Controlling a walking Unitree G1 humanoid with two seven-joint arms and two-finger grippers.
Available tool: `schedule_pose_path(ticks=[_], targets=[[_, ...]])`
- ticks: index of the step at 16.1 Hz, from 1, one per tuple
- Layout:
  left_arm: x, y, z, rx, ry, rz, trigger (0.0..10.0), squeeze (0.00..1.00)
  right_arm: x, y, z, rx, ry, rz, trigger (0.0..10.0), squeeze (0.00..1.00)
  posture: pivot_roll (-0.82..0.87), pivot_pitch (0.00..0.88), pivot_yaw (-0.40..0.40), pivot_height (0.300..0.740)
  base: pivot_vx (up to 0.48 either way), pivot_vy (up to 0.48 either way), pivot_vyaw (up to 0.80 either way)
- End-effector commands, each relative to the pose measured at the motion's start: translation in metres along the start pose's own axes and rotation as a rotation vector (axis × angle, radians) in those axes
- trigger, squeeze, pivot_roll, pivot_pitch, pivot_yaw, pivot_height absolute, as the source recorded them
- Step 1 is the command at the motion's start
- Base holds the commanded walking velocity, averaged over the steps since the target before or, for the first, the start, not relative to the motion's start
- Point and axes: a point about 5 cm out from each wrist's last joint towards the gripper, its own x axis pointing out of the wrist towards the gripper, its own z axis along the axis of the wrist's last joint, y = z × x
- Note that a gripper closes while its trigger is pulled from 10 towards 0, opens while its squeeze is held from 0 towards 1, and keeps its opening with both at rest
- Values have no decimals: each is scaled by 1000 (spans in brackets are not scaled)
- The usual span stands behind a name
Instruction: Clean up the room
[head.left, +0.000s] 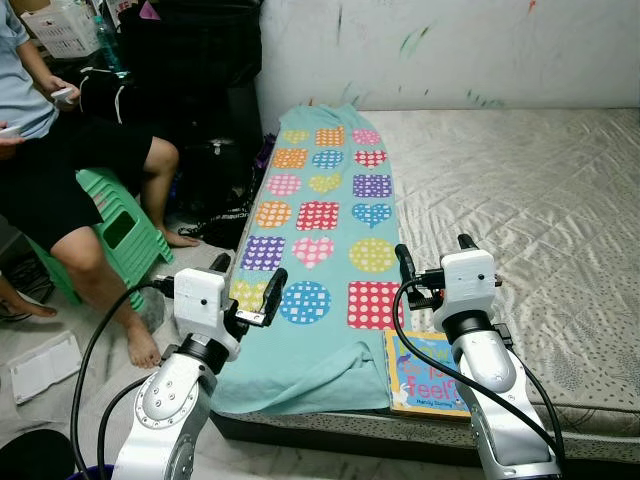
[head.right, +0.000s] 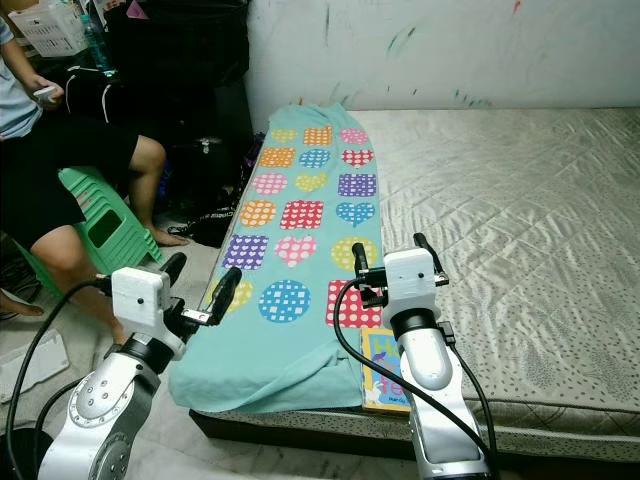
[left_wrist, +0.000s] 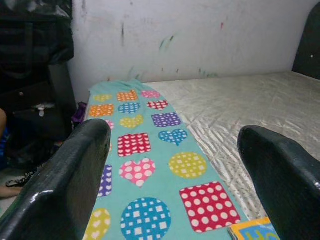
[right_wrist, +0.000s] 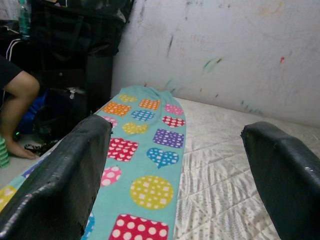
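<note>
Bare quilted beige mattress (head.left: 520, 190) — carries a long teal blanket with coloured hearts, squares and dotted circles (head.left: 325, 215), laid flat along its left edge, near end drooping over the side

Bright children's picture book (head.left: 425, 372) — at the near edge, just beside the blanket, likely awaiting pickup

Left gripper (head.left: 248, 290), right gripper (head.left: 432, 262) — fingers spread, empty, held above the near end

Seated person (head.left: 70, 170) on a green plastic stool (head.left: 120, 225), left of the bed
</note>
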Motion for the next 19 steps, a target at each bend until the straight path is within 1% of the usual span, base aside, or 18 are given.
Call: schedule_pose_path(ticks=[1, 8, 15, 19], targets=[[-1, 0, 5, 17, -17, -8, 10000, 0, 4, 3, 4, 3, -15, 13, 10000, 0, -31, 21, 57, 740, 0, 0, 0], [0, -2, 5, 21, -23, -29, 10000, 0, 4, 1, 5, -5, -18, 4, 10000, 0, -35, 22, 60, 740, 332, 0, 0], [-1, -2, 4, 12, -16, -24, 10000, 0, 5, 0, 4, -10, -17, 4, 10000, 0, -32, 22, 57, 740, 353, 0, 0], [0, 0, 2, -7, -4, 7, 10000, 0, 6, -3, 3, -19, -15, 1, 10000, 0, -32, 20, 55, 740, 0, 0, 0]])
